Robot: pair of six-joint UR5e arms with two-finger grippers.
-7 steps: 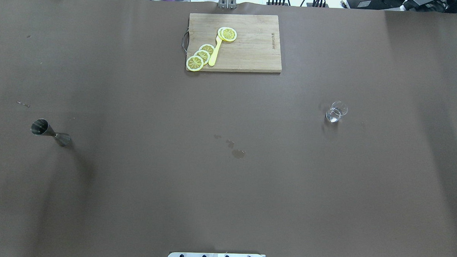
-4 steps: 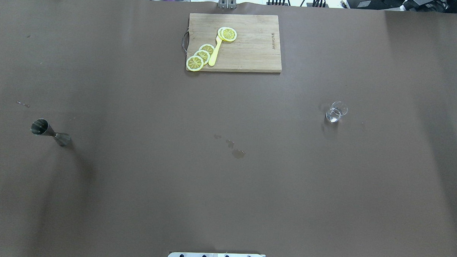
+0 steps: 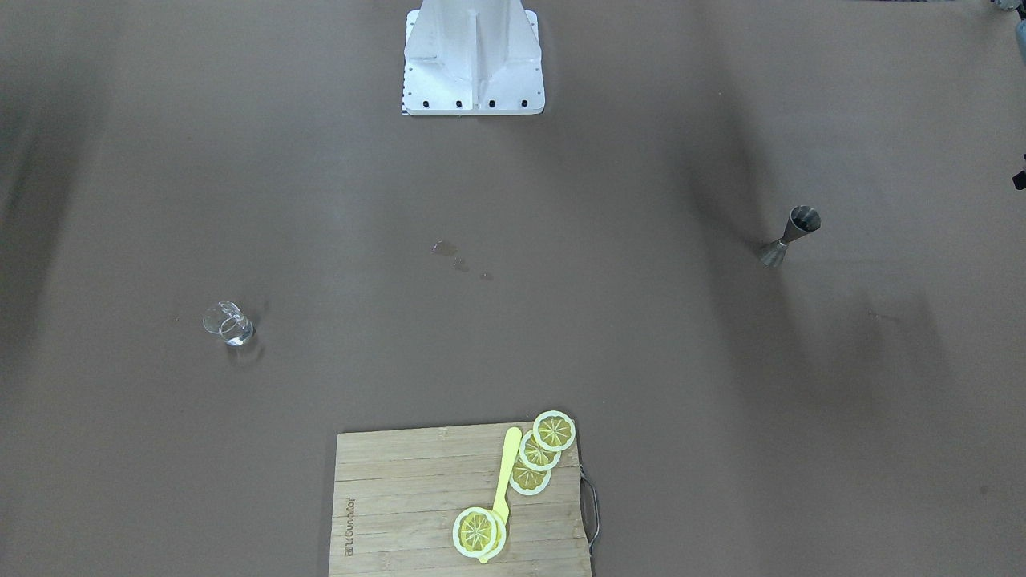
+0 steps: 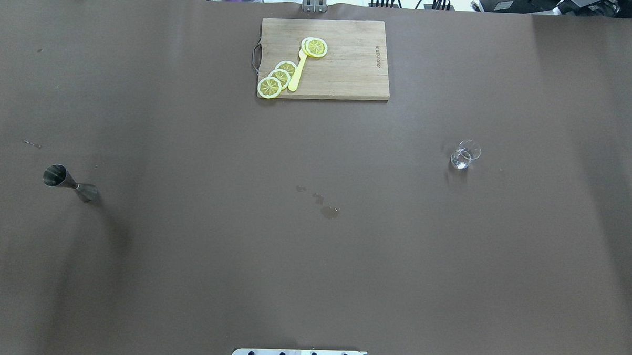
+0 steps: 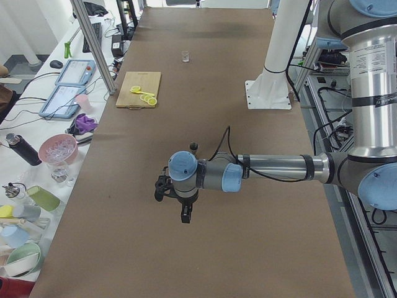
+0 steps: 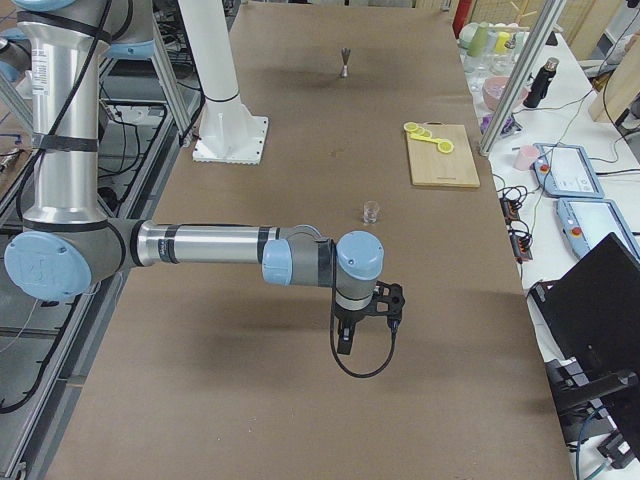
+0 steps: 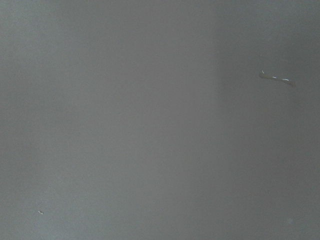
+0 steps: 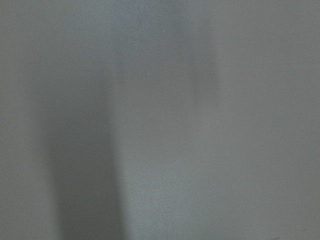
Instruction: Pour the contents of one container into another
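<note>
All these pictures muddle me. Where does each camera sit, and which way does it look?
Front: across the table, facing the base; no arms.
Overhead: above the robot's base, looking down; base edge only.
Left: table's end; left arm near.
Right: other end; right arm near.
Left wrist: bare table.
Right wrist: bare table.
Shared: front and overhead show jigger and glass.

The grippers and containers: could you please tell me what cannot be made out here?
Left gripper: shows only in exterior left; open or shut unclear.
Right gripper: only in exterior right; same.
Jigger: inside dark overhead, contents unclear.
Glass: too small to judge its level.
Wrist views: blurred, bare table only.
</note>
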